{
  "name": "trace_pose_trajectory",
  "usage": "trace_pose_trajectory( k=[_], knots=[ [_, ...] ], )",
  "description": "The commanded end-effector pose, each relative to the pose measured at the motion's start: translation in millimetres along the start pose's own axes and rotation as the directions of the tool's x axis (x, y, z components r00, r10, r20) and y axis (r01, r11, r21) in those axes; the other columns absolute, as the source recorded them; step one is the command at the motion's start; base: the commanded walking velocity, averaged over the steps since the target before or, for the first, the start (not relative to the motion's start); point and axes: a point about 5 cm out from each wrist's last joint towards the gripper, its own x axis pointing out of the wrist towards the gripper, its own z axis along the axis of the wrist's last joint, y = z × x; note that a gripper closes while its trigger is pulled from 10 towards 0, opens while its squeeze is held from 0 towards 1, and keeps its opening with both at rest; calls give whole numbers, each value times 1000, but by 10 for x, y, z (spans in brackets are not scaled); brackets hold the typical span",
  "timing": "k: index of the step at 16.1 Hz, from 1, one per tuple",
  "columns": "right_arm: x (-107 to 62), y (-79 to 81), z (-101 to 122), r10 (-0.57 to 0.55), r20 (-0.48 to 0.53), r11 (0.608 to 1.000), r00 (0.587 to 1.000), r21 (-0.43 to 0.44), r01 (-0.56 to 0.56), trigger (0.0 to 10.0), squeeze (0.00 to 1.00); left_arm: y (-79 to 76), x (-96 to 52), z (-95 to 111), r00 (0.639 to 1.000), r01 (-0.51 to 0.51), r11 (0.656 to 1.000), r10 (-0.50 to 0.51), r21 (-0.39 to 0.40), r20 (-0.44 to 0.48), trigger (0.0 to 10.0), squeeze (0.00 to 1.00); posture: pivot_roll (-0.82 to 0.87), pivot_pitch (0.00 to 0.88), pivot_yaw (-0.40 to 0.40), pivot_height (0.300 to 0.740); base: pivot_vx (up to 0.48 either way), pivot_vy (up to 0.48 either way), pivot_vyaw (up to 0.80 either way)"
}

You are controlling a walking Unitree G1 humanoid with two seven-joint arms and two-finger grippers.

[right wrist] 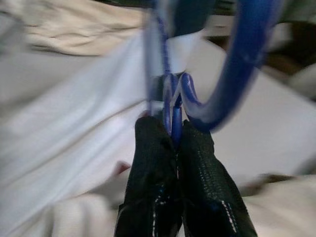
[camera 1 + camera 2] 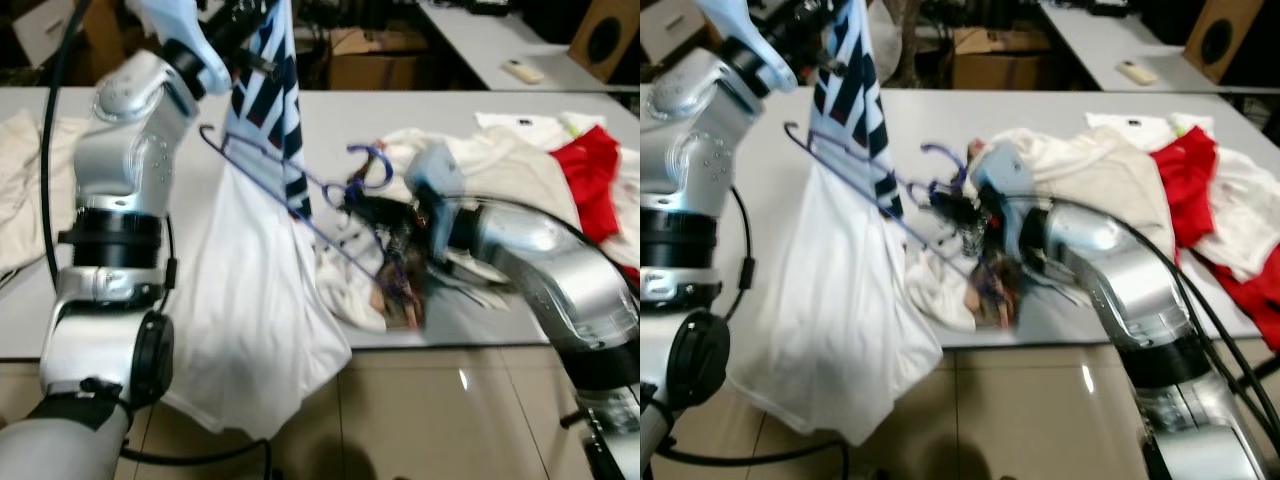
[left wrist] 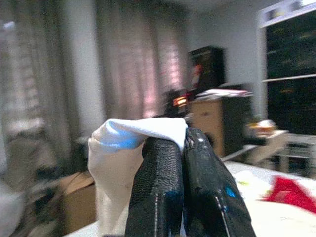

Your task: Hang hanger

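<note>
The right end effector (image 1: 175, 136) is clamped on the thin purple wire hanger (image 2: 300, 205) below its hook; its long axis slants up-left into the white garment (image 2: 245, 310), which the left end effector (image 3: 185, 163) pinches aloft.

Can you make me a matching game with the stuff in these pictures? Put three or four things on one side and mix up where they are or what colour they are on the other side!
Things:
1. hanger
2. white shirt
3. red cloth
4. remote control

Matches:
A. lying on the far table at the back
B. blue, pinched in the right gripper
C. held up by the left gripper, hanging off the table edge
D. on the table, far to the robot's right

Pairs: 1-B, 2-C, 3-D, 4-A
</note>
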Motion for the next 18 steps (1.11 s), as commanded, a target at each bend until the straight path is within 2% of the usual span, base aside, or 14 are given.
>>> trace_pose_trajectory(
  k=[1, 3, 5, 6, 7, 8, 9, 10, 12, 13, 14, 15, 16, 18],
  knots=[
    [19, -411, 244, -231, 42, 972, 972, -40, 233, 10000, 0, -151, 63, 273, 990, 105, 994, -108, 30, 93, 10000, 0, -52, 0, 15, 740, 0, 0, 0],
    [-9, -770, 645, -401, 158, 909, 903, -53, 413, 10000, 0, -211, 84, 427, 976, 147, 989, -148, 18, 160, 10000, 0, -49, 0, 11, 740, 0, 0, 0],
    [-246, -1048, 1272, -544, 421, 795, 726, -19, 607, 10000, 0, -226, 85, 632, 950, 155, 988, -150, 1, 275, 10000, 0, -46, 0, 5, 740, 0, 0, 0],
    [-346, -1086, 1454, -539, 508, 786, 672, 18, 618, 10000, 0, -216, 71, 700, 938, 149, 989, -137, -15, 319, 10000, 0, -45, 0, 1, 740, 0, 0, 0],
    [-338, -1065, 1460, -477, 513, 823, 714, -22, 567, 10000, 0, -207, 53, 704, 935, 135, 991, -118, -27, 335, 10000, 0, -43, 0, -3, 740, 0, 0, 0],
    [-315, -1064, 1433, -465, 501, 832, 730, -37, 554, 10000, 0, -209, 47, 698, 937, 135, 990, -118, -28, 330, 10000, 0, -43, 0, -3, 740, 0, 0, 0],
    [-166, -991, 1114, -387, 400, 872, 830, -132, 471, 10000, 0, -211, 12, 501, 963, 111, 993, -100, -30, 250, 10000, 0, -45, 0, -1, 740, 0, 0, 0],
    [-94, -914, 890, -321, 340, 908, 884, -153, 389, 10000, 0, -257, 3, 292, 981, 92, 995, -82, -49, 174, 10000, 0, -47, 0, 2, 740, 0, 0, 0],
    [-30, -803, 584, -215, 256, 947, 943, -181, 265, 10000, 0, -325, -12, -60, 998, 52, 997, -51, -53, 30, 10000, 0, -49, 0, 8, 740, 0, 0, 0],
    [-73, -652, 224, -90, 141, 964, 986, -235, 121, 10000, 0, -363, -63, -526, 983, -44, 999, 41, -12, -176, 10000, 0, -53, 0, 15, 740, 0, 0, 0],
    [-171, -520, -28, -7, 47, 969, 999, -247, 18, 10000, 0, -404, -139, -839, 950, -106, 994, 107, 22, -293, 10000, 0, -54, 0, 20, 740, 0, 0, 0],
    [-171, -520, -28, -7, 47, 969, 999, -247, 18, 10000, 0, -404, -139, -839, 950, -106, 994, 107, 22, -293, 10000, 0, -54, 0, 20, 740, 0, 0, 0],
    [-455, -334, -333, 113, -114, 964, 987, -230, -136, 10000, 0, -429, -273, -1206, 904, -177, 984, 175, 32, -390, 10000, 0, -71, 0, 39, 740, 0, 0, 0],
    [-761, -289, -408, 145, -193, 964, 970, -192, -182, 10000, 0, -331, -381, -1432, 859, -269, 963, 255, 32, -443, 10000, 0, -92, 0, 65, 740, 0, 0, 0]
  ],
)
